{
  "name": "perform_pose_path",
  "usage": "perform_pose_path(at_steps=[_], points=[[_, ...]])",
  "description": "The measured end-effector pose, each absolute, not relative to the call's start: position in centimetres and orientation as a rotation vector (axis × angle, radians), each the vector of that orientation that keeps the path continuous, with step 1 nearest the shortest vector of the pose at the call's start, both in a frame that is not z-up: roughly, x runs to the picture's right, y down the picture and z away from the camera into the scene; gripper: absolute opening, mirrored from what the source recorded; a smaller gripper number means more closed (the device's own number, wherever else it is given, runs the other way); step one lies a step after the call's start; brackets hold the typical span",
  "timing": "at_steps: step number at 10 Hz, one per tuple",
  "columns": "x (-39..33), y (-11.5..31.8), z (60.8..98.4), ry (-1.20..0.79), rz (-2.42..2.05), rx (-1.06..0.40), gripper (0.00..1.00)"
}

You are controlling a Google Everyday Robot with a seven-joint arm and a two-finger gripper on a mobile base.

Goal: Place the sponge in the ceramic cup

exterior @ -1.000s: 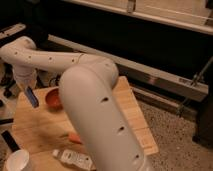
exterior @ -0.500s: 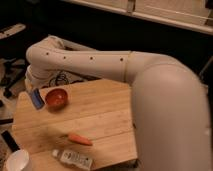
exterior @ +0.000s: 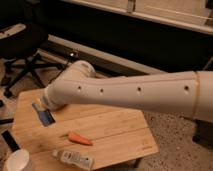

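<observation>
- The white cup [exterior: 17,161] stands at the bottom left corner of the view, near the table's near left edge. Only its upper part shows, and its rim is uncovered.
- A clear plastic bottle [exterior: 74,159] lies on its side close to the table's near edge, to the right of the cup and apart from it.
- A carrot [exterior: 79,138] lies flat just behind the bottle, roughly mid-table, with bare wood on every side.
- The table [exterior: 120,135] is a light wooden top with angled corners. Its right half is bare out to the right edge, and a strip of open wood runs between the carrot and the left edge.
- The blue sponge [exterior: 45,115] sits over the left part of the table, near the left edge, well apart from the cup and farther back than it.
- The tool [exterior: 39,105] is at the sponge's upper end, mostly hidden by the wrist. Its fingers are closed and grip the sponge.
- The white arm [exterior: 140,95] reaches in from the right edge of the view and crosses above the table's back half to its far left corner.
- Speckled floor [exterior: 170,130] lies to the right of the table.
- A black office chair [exterior: 25,42] stands on the floor behind the table's left corner, with a dark wall base beyond it.
</observation>
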State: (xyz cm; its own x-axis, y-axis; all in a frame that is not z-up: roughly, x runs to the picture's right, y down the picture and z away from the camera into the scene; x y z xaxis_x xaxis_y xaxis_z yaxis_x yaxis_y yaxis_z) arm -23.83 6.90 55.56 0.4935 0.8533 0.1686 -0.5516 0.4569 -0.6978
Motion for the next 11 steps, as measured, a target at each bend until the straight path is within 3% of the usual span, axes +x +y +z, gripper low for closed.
perform_pose_path(at_steps=[3, 11], points=[[-22.2, 9.9, 54.0, -0.579, 0.909, -0.591, 0.00], [-22.1, 10.0, 53.9, -0.580, 0.908, -0.591, 0.00]])
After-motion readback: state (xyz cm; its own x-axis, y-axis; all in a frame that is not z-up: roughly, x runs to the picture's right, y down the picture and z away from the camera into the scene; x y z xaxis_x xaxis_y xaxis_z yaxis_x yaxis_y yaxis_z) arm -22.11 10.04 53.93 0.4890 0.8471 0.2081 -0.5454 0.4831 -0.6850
